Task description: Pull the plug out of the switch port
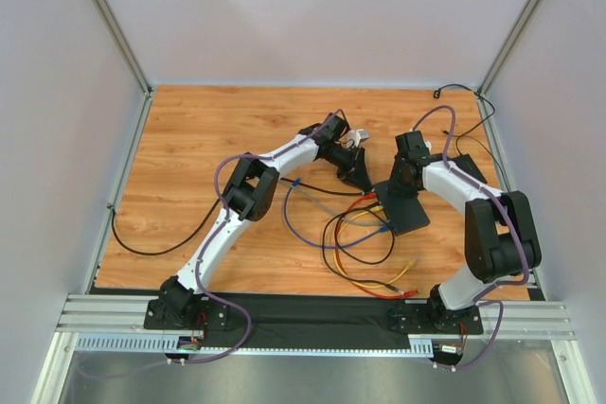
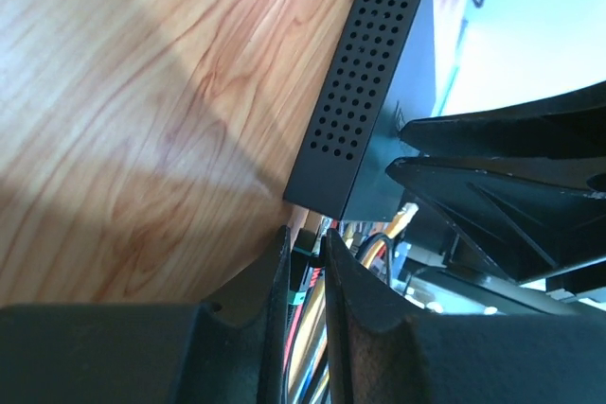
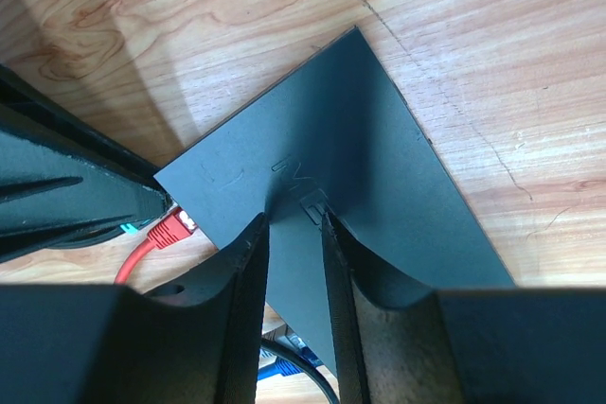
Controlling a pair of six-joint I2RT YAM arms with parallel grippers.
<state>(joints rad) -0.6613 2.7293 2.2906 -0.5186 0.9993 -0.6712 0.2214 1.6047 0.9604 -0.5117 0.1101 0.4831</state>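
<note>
The switch (image 1: 409, 211) is a flat black box on the wooden table; its perforated side shows in the left wrist view (image 2: 365, 92) and its top in the right wrist view (image 3: 331, 149). My left gripper (image 1: 365, 180) (image 2: 305, 257) is at the switch's port edge, shut on a dark plug (image 2: 303, 270) with a teal band and a red cable behind it. I cannot tell whether that plug sits in the port. My right gripper (image 1: 401, 184) (image 3: 295, 219) rests its tips on the switch's top, jaws slightly apart with nothing between. A red plug (image 3: 173, 228) sits at the switch's edge.
Red, yellow, blue and black cables (image 1: 365, 245) loop on the table in front of the switch. A thick black brick (image 1: 471, 169) lies behind my right arm. A thin black cord (image 1: 151, 245) runs at the left. White walls enclose the table.
</note>
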